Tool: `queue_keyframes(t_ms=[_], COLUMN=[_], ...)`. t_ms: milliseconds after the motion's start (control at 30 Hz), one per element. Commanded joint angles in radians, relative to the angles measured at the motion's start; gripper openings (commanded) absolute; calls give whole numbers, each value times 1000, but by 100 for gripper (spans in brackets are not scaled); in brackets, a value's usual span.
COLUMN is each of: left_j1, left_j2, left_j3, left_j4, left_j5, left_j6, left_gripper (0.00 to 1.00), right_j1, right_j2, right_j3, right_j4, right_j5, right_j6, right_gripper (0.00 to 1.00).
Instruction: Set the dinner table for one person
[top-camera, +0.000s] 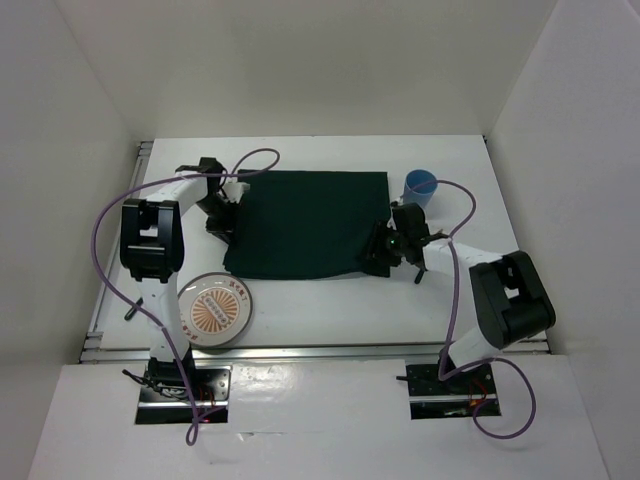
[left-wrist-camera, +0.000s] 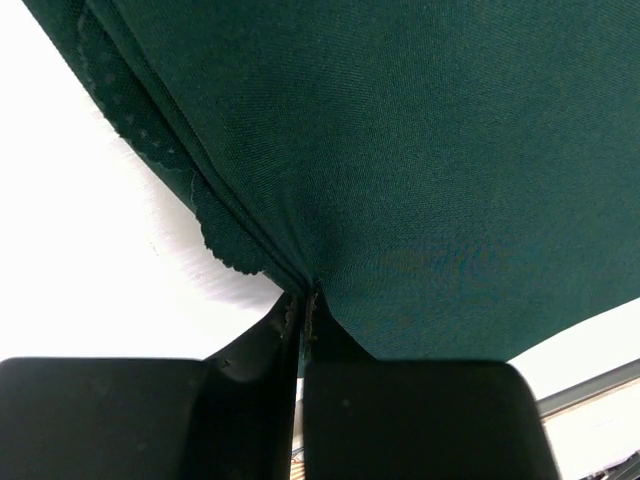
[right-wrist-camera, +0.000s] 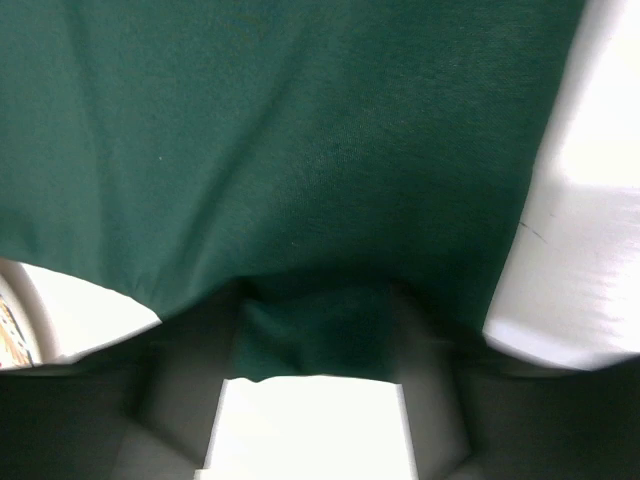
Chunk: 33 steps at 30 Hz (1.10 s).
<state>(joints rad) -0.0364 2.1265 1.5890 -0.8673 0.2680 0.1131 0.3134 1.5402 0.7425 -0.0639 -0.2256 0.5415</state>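
Note:
A dark green cloth mat (top-camera: 305, 225) lies flat in the middle of the white dinner table (top-camera: 330, 310). My left gripper (top-camera: 228, 215) is at the mat's left edge. In the left wrist view it (left-wrist-camera: 305, 300) is shut, pinching a fold of the mat's edge (left-wrist-camera: 420, 150). My right gripper (top-camera: 380, 252) is at the mat's near right corner. In the right wrist view it (right-wrist-camera: 315, 300) is open, its fingers (right-wrist-camera: 190, 370) spread wide, with the mat's edge (right-wrist-camera: 300, 150) lying between them.
A round plate (top-camera: 217, 310) with an orange pattern sits near the front left, beside the left arm. A blue cup (top-camera: 420, 187) stands upright just off the mat's far right corner. A metal rail (top-camera: 320, 350) runs along the near edge. White walls close off three sides.

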Motion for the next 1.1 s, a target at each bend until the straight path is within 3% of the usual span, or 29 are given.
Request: queue_keyframes(t_ms=[0,33,67,133,333,533,667,800,867,900,933,1000,1067], left_j1=[-13,-13,-13,-13,-3,6,6,6,6,6,6,6,6], left_j2=[66,66,53,39,16,16,16,7,-4,-4,-4,-13,-22], left_j3=[-6,-6,-6,-6,48,97,108,62,42,42,42,32,22], left_j4=[13,13,13,13,4,-15,-15,-15,-6,-6,-6,-16,-16], left_j5=[28,28,28,10,-2,-21,-21,-39,-49,-49,-49,-49,-49], left_j6=[39,39,39,39,48,39,39,39,39,39,39,39,39], left_gripper=[0,0,0,0,0,0,0,0,0,0,0,0,0], right_j1=[-7,-7,-7,-7,107,142,132,122,102,90,90,81,81], right_j2=[-5,-15,-26,-57,-34,37,87,23,-17,-61,-61,-90,-106], right_j3=[-19,-19,-19,38,214,281,356,260,213,180,166,153,141], right_j4=[144,144,144,84,26,47,-95,-169,-200,-258,-258,-301,-327], right_j5=[-31,-6,5,28,49,31,80,150,189,225,236,250,282], right_j6=[18,18,18,-1,-75,-84,-94,-69,-60,-60,-51,-60,-60], right_gripper=[49,25,13,0,0,0,0,0,20,44,45,56,56])
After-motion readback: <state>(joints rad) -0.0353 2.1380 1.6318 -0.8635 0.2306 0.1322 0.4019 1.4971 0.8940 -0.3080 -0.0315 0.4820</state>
